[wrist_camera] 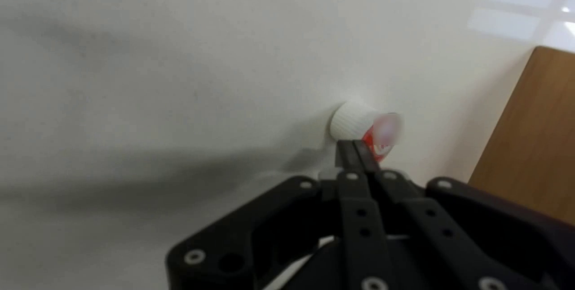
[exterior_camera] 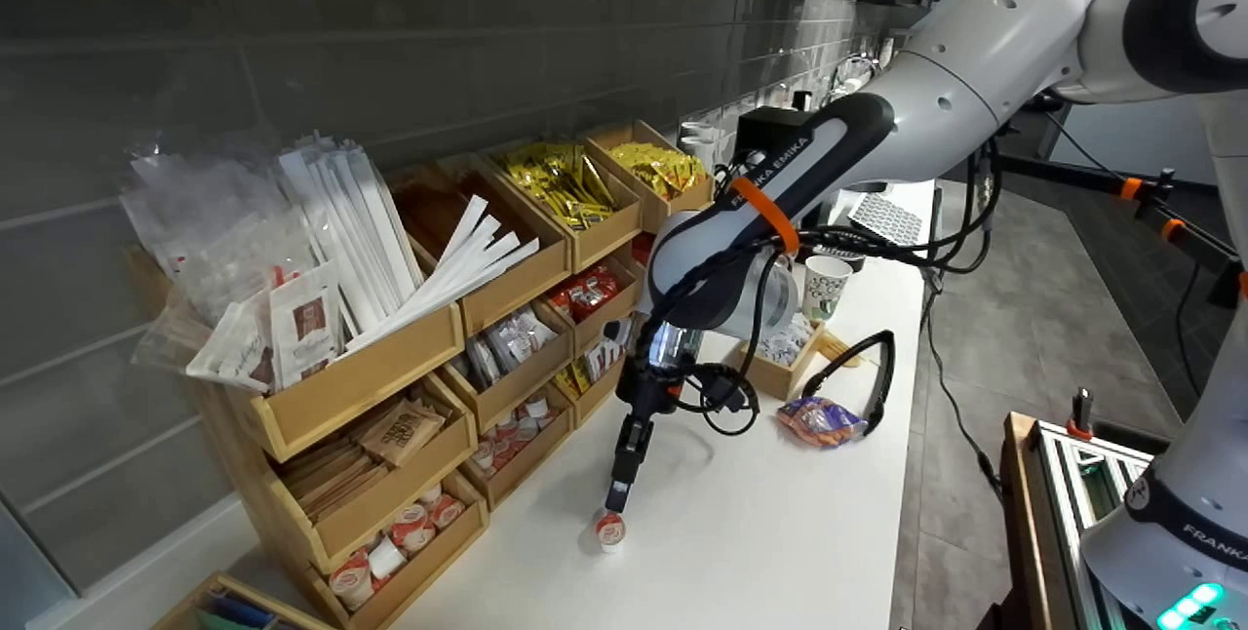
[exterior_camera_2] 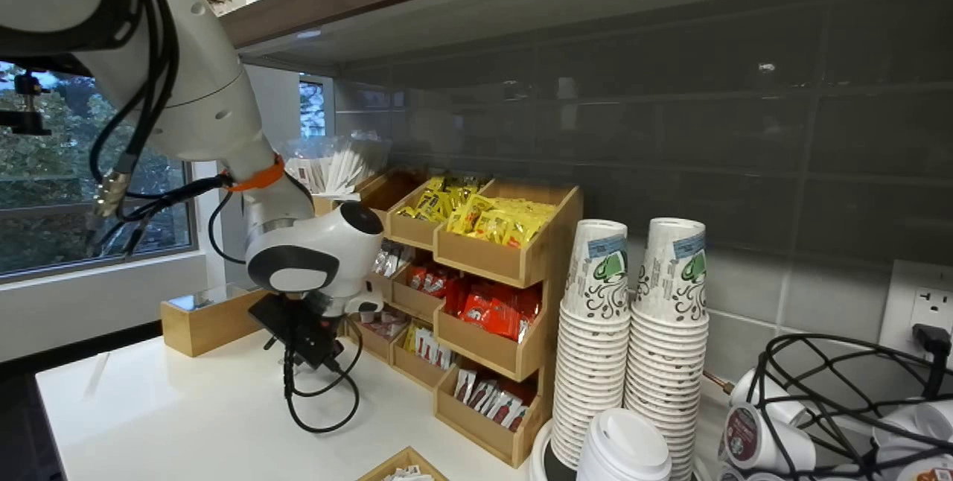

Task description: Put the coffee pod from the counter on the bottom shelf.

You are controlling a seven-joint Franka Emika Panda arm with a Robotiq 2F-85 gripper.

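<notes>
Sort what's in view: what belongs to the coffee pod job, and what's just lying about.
For the job: coffee pod, counter, bottom shelf, gripper.

Just lying about: purple packet, yellow packets, stacked paper cups, white-lidded cup.

Arm [exterior_camera: 960, 84]: glossy off-white, black joint covers [exterior_camera: 1160, 20], pale FRANKA EMIKA lettering [exterior_camera: 775, 170] on black. Orange strap [exterior_camera: 768, 214] round the forearm [exterior_camera: 704, 245], black cables [exterior_camera_2: 170, 49] looping alongside, green lights [exterior_camera: 1189, 607] on the base [exterior_camera: 1121, 544]. Claw [wrist_camera: 355, 148]: black, slim straight fingers [wrist_camera: 345, 155], silvery round screws [wrist_camera: 194, 257], dark holes [wrist_camera: 364, 232].
</notes>
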